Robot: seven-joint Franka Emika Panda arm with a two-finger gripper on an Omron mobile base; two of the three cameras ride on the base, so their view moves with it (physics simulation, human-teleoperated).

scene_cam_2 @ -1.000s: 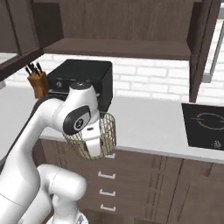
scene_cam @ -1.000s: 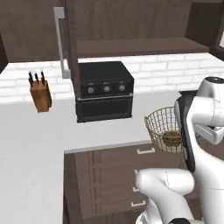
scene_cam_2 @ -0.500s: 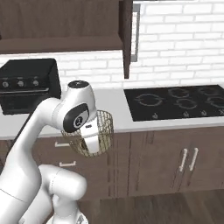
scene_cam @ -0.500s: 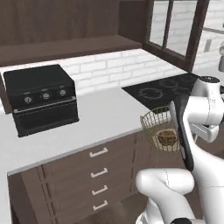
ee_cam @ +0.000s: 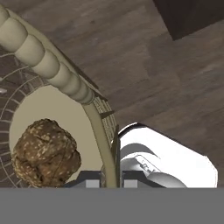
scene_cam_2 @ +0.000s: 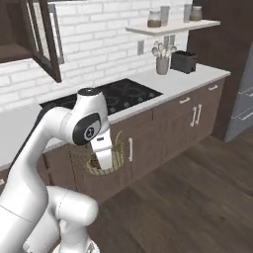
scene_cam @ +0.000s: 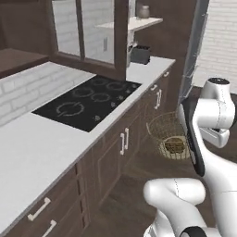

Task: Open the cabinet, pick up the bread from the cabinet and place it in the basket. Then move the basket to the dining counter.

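This is a home kitchen. A black hob (scene_cam_2: 111,99) is set into a long white worktop (scene_cam: 41,152), with dark brown cupboards and drawers (scene_cam_2: 183,123) below the hob. Behind the hob runs a white brick wall (scene_cam_2: 99,34). Further along the worktop from the hob stand a black toaster (scene_cam_2: 184,61) and a pot of utensils (scene_cam_2: 161,62), under a shelf of jars (scene_cam_2: 170,25). The floor (scene_cam_2: 192,197) is dark wood.

The tan wire basket (scene_cam: 168,137) hangs upright above the wooden floor (scene_cam: 139,180), beside the lower drawers. The brown mottled bread (ee_cam: 45,153) lies on its bottom.
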